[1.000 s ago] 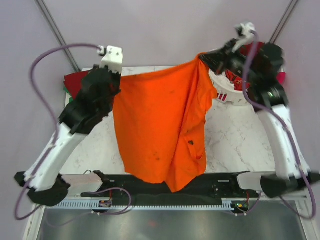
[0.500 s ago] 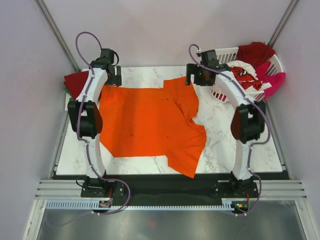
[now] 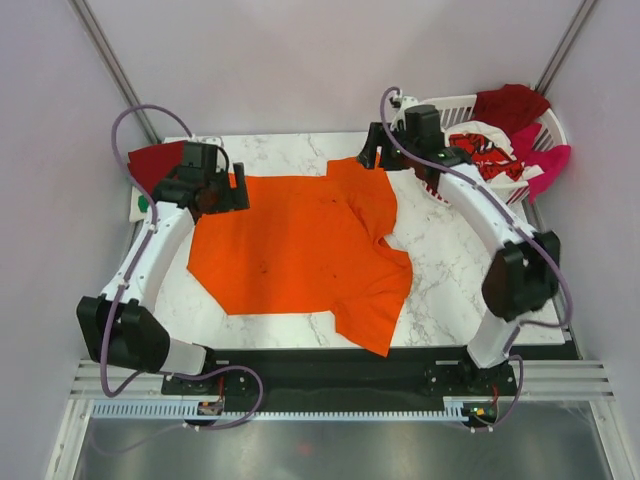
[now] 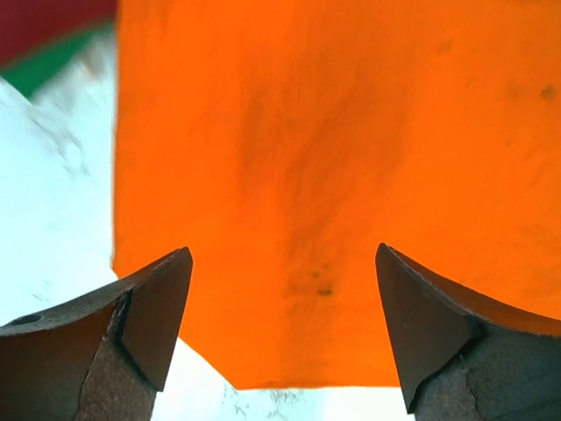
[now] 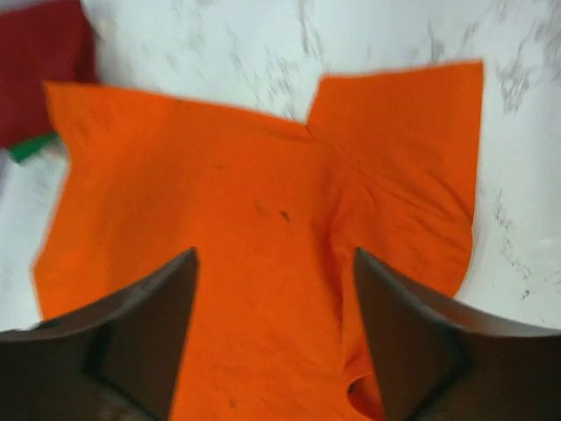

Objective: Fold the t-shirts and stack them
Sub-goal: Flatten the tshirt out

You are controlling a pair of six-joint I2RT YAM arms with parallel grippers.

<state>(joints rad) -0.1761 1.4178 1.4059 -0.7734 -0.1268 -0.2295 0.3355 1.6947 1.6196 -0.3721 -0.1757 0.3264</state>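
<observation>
A bright orange t-shirt lies spread on the marble table, with one sleeve at the back near the right arm and its near right part rumpled. My left gripper hovers open over the shirt's far left corner, with nothing between its fingers. At the sleeve by the back edge my right gripper is open too, above the orange cloth and holding nothing. A dark red t-shirt lies at the table's far left corner over a green one.
A white slatted laundry basket stands at the back right with dark red, white-and-red and magenta shirts in it. Bare marble shows to the right of the orange shirt and along the near edge.
A second ago both grippers held the orange shirt up in the air. They have opened and let go, the shirt now lies flat, and the left arm has drawn back towards the near side.
</observation>
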